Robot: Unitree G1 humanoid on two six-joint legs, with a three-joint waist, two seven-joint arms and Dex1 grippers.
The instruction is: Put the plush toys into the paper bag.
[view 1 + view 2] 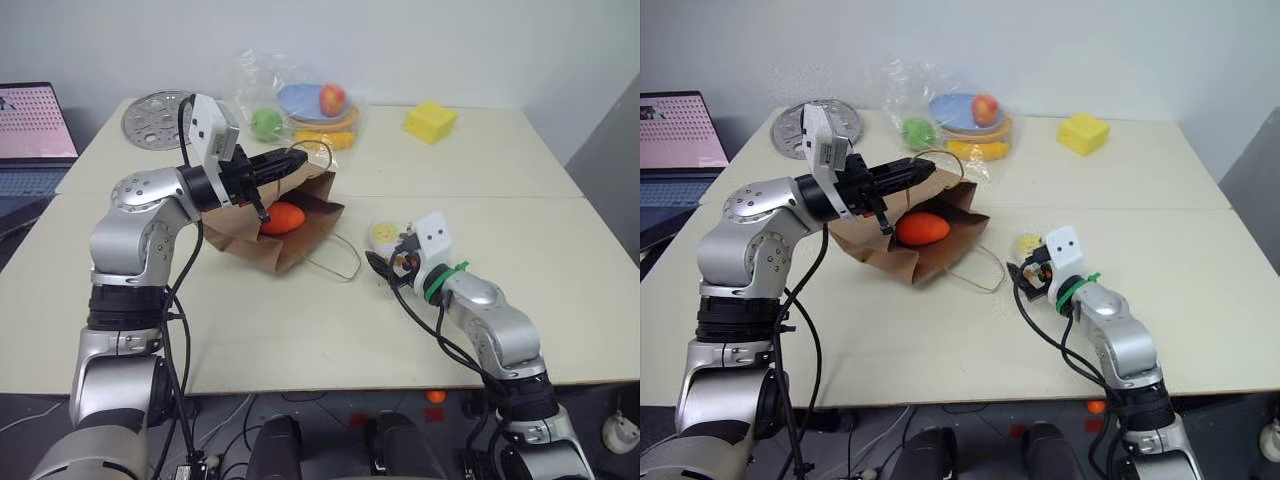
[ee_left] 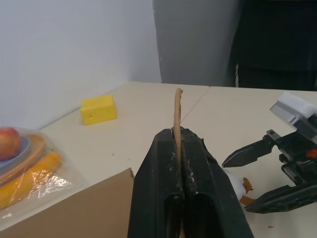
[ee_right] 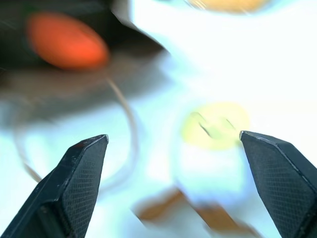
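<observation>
Brown kraft paper makes up the paper bag (image 1: 915, 240), which lies on its side on the pale table (image 1: 300, 330) with its mouth facing the robot. Inside that mouth rests the orange carrot toy (image 1: 921, 228), fully within the bag's walls. One twisted paper handle (image 2: 177, 111) of the bag is pinched between the closed fingers of the left gripper (image 1: 296, 160), which holds the bag's upper edge lifted; the other loop handle (image 1: 338, 262) trails flat on the table in front of the mouth.

To the right of the bag, well apart from it, the egg toy (image 1: 384, 233) sits on the table, white with a yellow face. The right gripper (image 3: 183, 183) has its fingers spread wide, one on each side of the egg and gripping nothing; whether a finger touches the toy is hard to tell, as the right wrist view is smeared.

At the far side of the table a clear plastic bag (image 1: 300, 105) holds stacked plates with a red-yellow fruit on them, a green one beside them, and something yellow in front. Beside it are a yellow block (image 1: 431, 121) and a round metal disc (image 1: 155, 118). No writing or labels can be read anywhere.
</observation>
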